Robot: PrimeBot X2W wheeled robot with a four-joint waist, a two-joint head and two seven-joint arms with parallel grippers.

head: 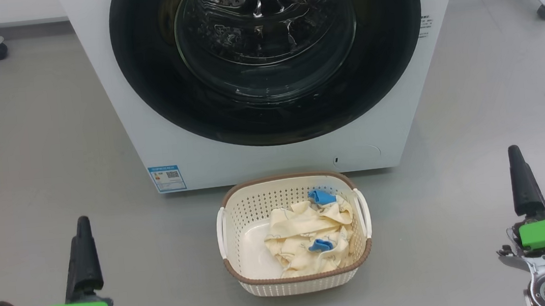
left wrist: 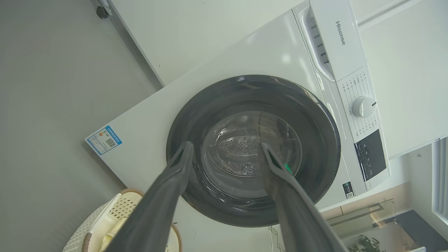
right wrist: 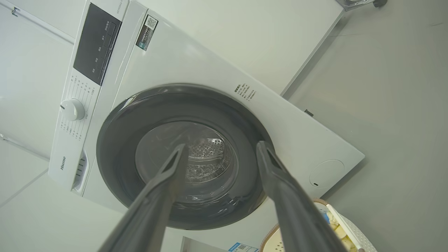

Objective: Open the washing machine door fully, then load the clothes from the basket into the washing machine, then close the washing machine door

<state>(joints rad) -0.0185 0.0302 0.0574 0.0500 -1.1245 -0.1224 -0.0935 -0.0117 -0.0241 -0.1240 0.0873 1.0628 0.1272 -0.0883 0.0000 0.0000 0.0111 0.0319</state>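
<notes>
Progress: none of the three steps is done, as far as the views show. The washing machine door [head: 266,40] sits closed and flush in the front of the washing machine [head: 116,112]; its black rim is seated all round and the drum is visible only through the glass bowl. The basket [head: 243,210] stands on the grey floor [head: 30,144] just in front of the machine, below the door and between the blue sticker [head: 166,178] and the round service flap [head: 357,156]. The clothes [head: 309,238] lie bunched in the basket's right half, cream fabric with two blue cuffs showing; the left part of its bottom is bare. Left to do: open the door fully, move every garment into the drum, close the door. Step in hand, by my reading: the approach to the door, not yet begun. Left gripper [left wrist: 225,147]: fingers spread wide, nothing between them, touching nothing; it is low at the left, well apart from basket and machine, aimed towards the door. Right gripper [right wrist: 221,145]: likewise spread wide and empty, low at the right, well apart from the basket, also looking at the door.
</notes>
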